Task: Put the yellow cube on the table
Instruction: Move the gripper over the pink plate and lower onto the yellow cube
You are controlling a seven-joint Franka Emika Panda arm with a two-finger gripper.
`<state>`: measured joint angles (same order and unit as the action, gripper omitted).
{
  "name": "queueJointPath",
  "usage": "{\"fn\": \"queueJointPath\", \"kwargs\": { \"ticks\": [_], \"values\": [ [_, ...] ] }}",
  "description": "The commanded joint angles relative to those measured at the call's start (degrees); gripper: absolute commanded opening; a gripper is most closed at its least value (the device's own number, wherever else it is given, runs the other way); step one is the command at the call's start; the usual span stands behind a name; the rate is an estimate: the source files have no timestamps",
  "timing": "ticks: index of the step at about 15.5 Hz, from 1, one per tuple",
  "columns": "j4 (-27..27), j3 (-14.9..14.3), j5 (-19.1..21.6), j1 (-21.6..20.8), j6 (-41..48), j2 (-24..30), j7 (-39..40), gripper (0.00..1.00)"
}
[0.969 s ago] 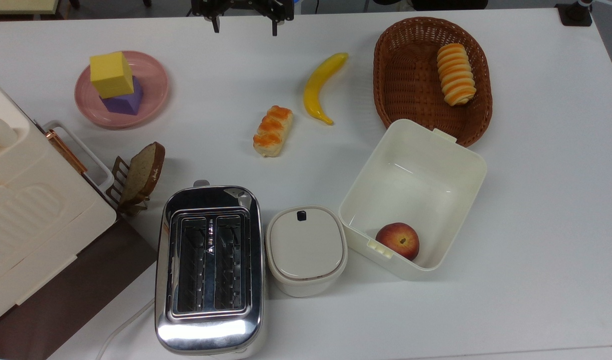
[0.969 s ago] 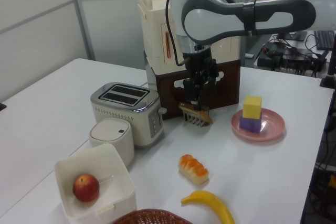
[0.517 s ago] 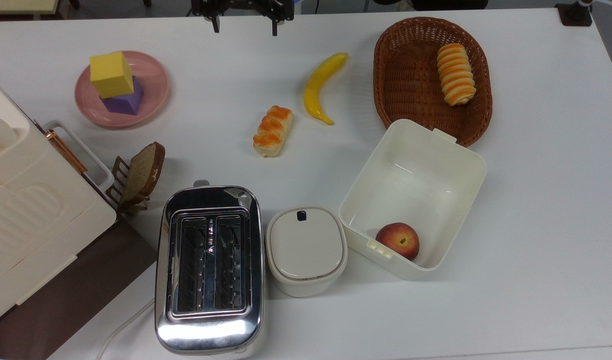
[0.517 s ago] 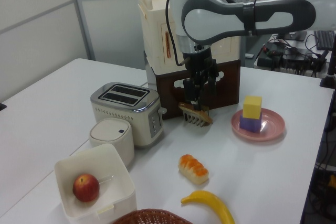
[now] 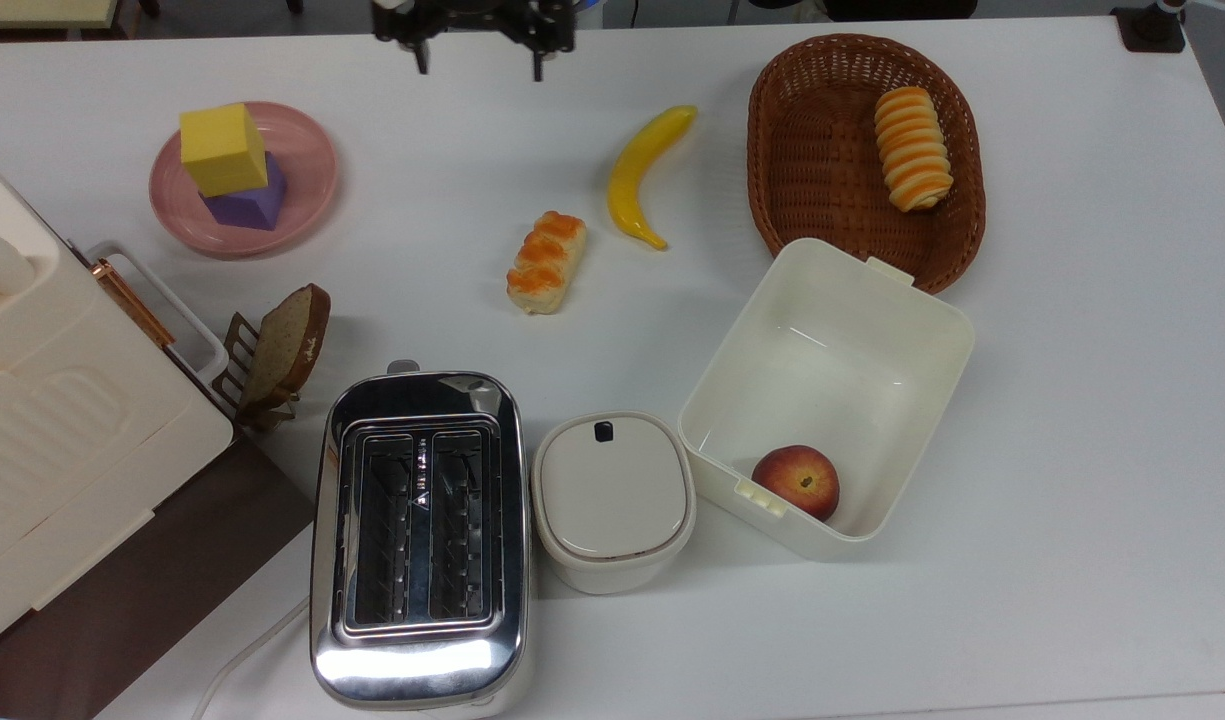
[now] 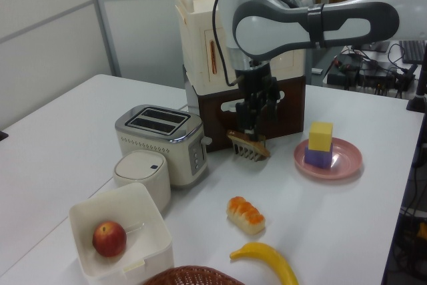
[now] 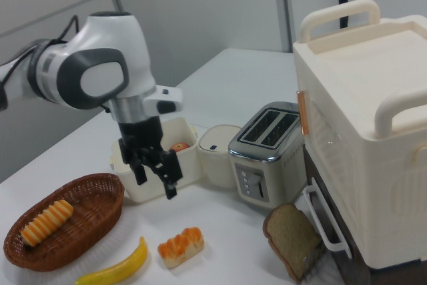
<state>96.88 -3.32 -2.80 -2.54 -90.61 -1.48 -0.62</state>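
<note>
The yellow cube (image 5: 224, 148) (image 6: 321, 136) sits on top of a purple cube (image 5: 250, 208) (image 6: 318, 158), both on a round pink plate (image 5: 307, 165) (image 6: 348, 163) at the top view's left. The white table (image 5: 1072, 400) carries everything. My gripper (image 5: 477, 62) (image 7: 155, 180) hangs above the table's far edge in the top view, well to the right of the plate. It is open with nothing between its fingers. In the left view my gripper (image 6: 252, 128) hovers left of the plate, in front of the toast rack.
A yellow banana (image 5: 644, 172) and a bread roll (image 5: 545, 261) lie mid-table. A wicker basket (image 5: 807, 150), a white box (image 5: 937, 330) with a peach, a lidded pot (image 5: 612, 495), a toaster (image 5: 419, 535), a bread slice in a rack (image 5: 282, 345) and a big cream case (image 5: 52, 420) stand around.
The gripper has shifted a little toward the top view's left, closer to the plate. Nothing on the table has moved.
</note>
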Motion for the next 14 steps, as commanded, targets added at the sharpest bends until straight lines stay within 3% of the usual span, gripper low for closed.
{"fn": "queueJointPath", "kwargs": {
  "ticks": [1, 7, 11, 14],
  "values": [
    [1.6, -9.4, 0.2, -0.7, -1.2, 1.0, 10.8, 1.0],
    [1.9, -24.3, -2.7, -2.1, -6.5, 0.6, 26.3, 1.0],
    [6.9, -28.5, -3.1, -2.1, -16.2, -1.6, 32.5, 1.0],
    [12.2, -28.6, -5.3, -2.0, -23.8, -3.2, 34.1, 1.0]
  ]
}}
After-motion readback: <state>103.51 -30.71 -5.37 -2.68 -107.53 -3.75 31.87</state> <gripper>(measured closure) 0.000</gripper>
